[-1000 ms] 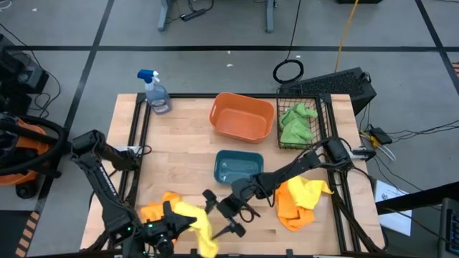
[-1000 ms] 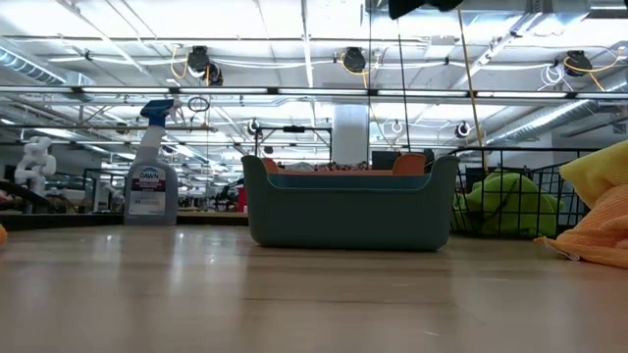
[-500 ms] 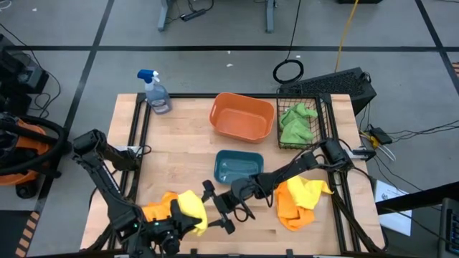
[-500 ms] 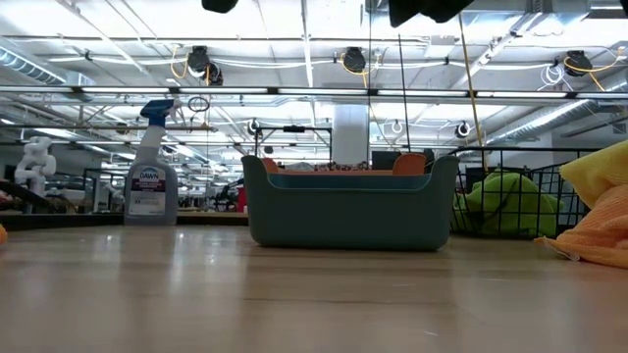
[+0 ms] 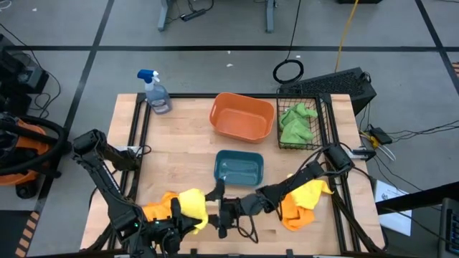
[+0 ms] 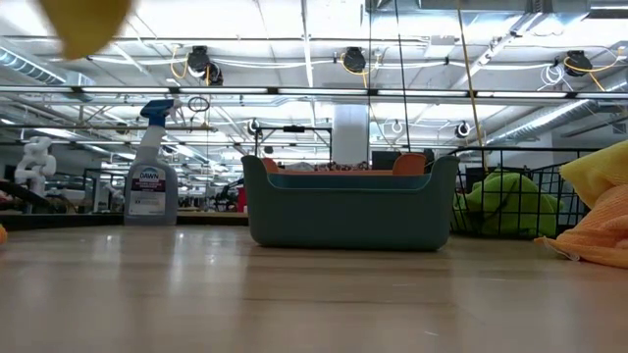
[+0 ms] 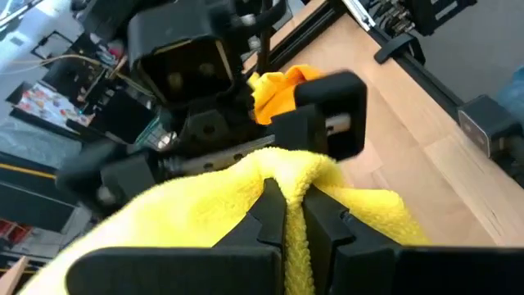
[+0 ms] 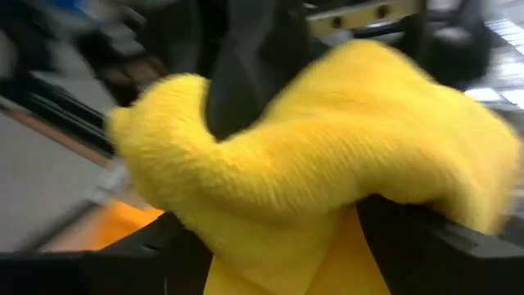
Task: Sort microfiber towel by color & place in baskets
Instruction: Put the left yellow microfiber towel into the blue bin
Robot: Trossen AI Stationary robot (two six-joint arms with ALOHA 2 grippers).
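Note:
A yellow towel (image 5: 192,203) hangs bunched near the table's front edge, with my left gripper (image 5: 183,216) shut on it. An orange towel (image 5: 153,213) lies on the table beside it. My right gripper (image 5: 216,211) is open and points level at the yellow towel (image 8: 311,139), with one finger on either side of it. The low view shows only the towel's lower end (image 6: 83,25), high above the tabletop. A green towel (image 5: 295,122) lies in the black wire basket (image 5: 321,107). The orange tub (image 5: 242,117) and the teal tray (image 5: 239,169) stand in the middle. My left gripper pinches a raised fold (image 7: 278,168) of the yellow towel between its two fingers (image 7: 315,221), in several layers. The towel drapes to both sides of the fingers and is lifted clear of the table. My right gripper has the towel between its open fingers; I cannot tell whether they touch it.
A heap of orange and yellow towels (image 5: 301,202) lies at the front right, beside my right arm. A spray bottle (image 5: 155,93) stands at the far left corner. Black frame rails run along the table's left and right sides.
My right gripper has rolled about its wrist and gone toward the table's back, up to the yellow towel. My left gripper has turned, and the towel, which hung low toward the near edge, now sits bunched higher between the two grippers.

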